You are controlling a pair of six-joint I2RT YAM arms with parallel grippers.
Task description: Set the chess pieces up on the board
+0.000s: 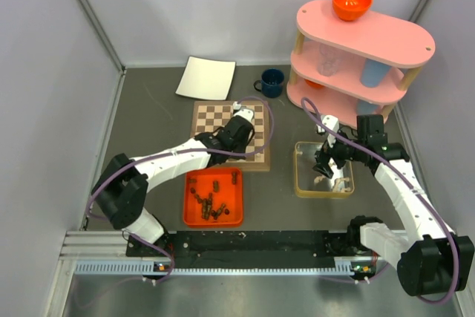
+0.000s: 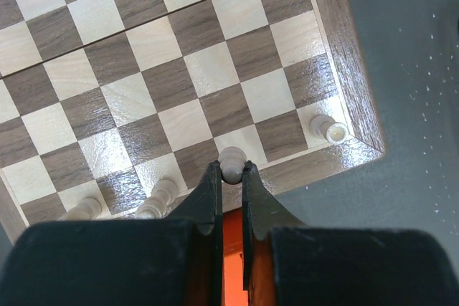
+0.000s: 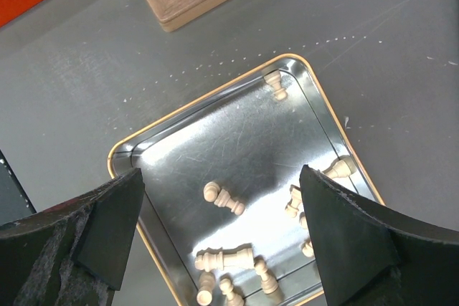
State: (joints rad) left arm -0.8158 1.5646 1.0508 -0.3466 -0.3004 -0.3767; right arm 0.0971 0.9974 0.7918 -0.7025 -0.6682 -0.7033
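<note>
The board [image 1: 211,118] lies mid-table, its brown rim [image 2: 346,62] at the right of the left wrist view. My left gripper [image 2: 231,170] is shut on the round head of a pale chess piece [image 2: 232,158] over the board's edge row. Three other pale pieces [image 2: 328,129] [image 2: 163,193] [image 2: 82,209] stand in that row. My right gripper [image 3: 221,177] hangs open above a metal tray [image 3: 215,94] holding several pale pieces lying down, among them a pawn [image 3: 224,198] and a taller piece [image 3: 226,257]. Dark pieces [image 1: 211,202] lie in an orange tray [image 1: 189,217].
A pink three-tier shelf [image 1: 386,38] stands at the back right with an orange bowl [image 1: 351,1] on top. A dark blue mug [image 1: 272,82] and a plain white sheet [image 1: 206,78] sit behind the board. Grey walls close in the table.
</note>
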